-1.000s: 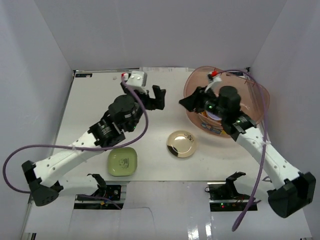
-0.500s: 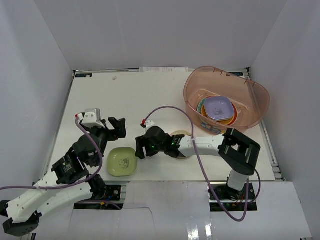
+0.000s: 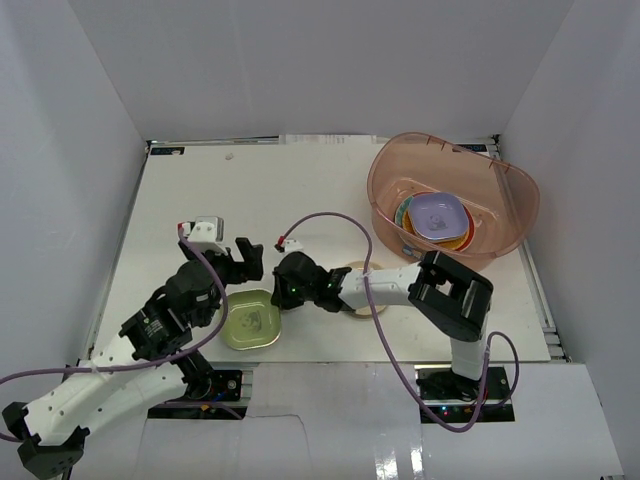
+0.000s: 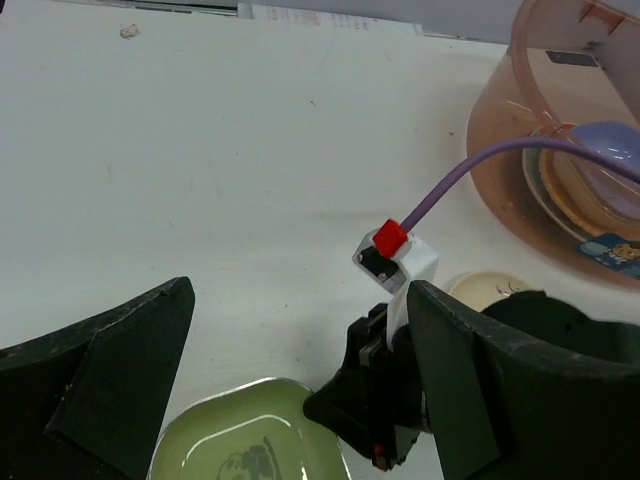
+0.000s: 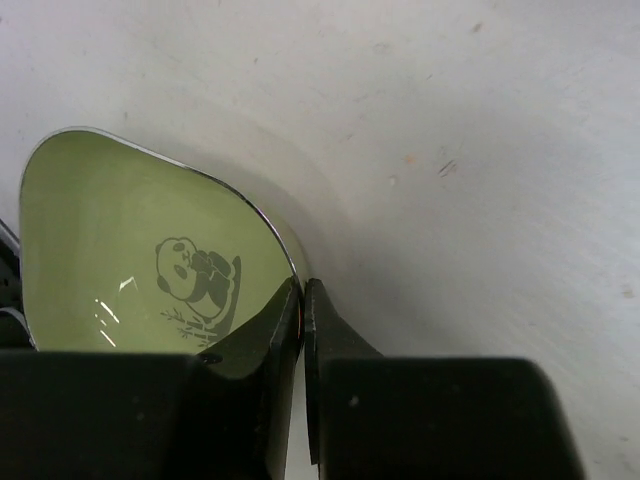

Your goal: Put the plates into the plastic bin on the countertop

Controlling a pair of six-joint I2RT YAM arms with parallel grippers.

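The plastic bin point(image 3: 388, 170) at the worktop's point(image 3: 200, 190) far right shows its stack topped by the lavender plate point(image 3: 437, 212), because the right arm point(image 3: 390, 285), above it a second ago, now reaches leftward across the gold plate point(image 3: 362, 309). The right tool point(image 5: 303, 288) is freshly pinched shut on the rim of the green plate point(image 3: 250, 322) near the front edge, so carrying it to the bin looks next. The left tool point(image 3: 222, 262) hovers wide open beside it, empty.
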